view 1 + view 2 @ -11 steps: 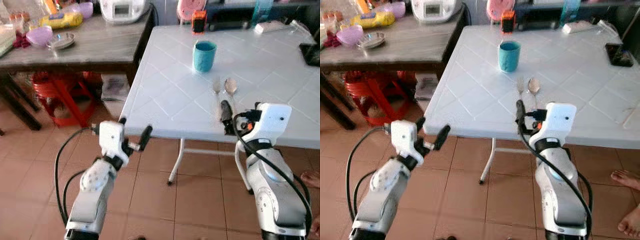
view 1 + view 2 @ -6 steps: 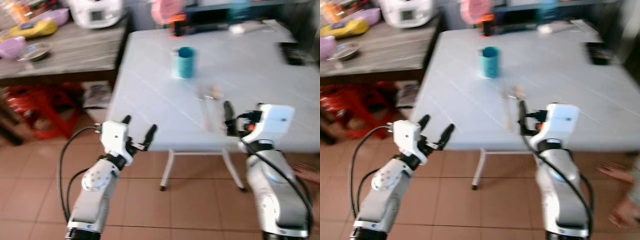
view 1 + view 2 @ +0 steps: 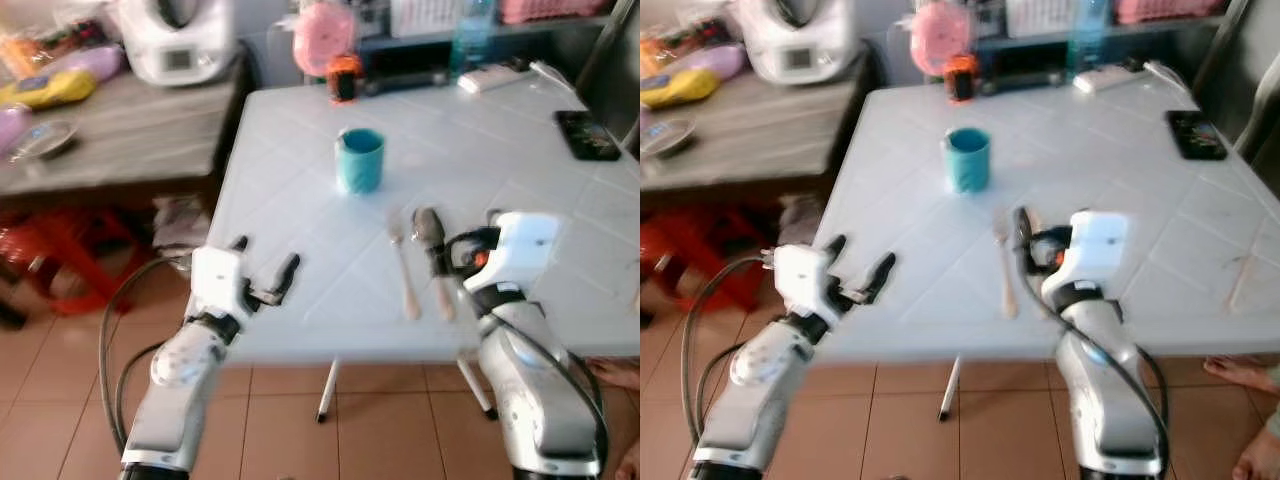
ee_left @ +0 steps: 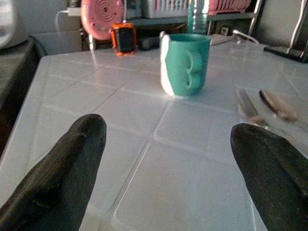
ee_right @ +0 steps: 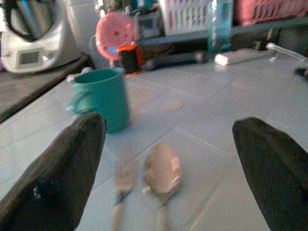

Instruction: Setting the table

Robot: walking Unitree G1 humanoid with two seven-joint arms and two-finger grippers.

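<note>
A teal mug stands upright near the middle of the white table. In front of it, a fork and a spoon lie side by side, handles toward me. My right gripper is open above the spoon, and one black finger covers part of the spoon's bowl. My left gripper is open and empty above the table's front left corner, pointing toward the mug.
A wooden side table on the left carries a white appliance and bowls, with a red stool beneath. A pink fan and a phone sit at the white table's far side. A person's foot is at the right.
The whole view has shifted as I came closer to the white table. Both grippers now reach farther over it. Their fingers stay spread.
</note>
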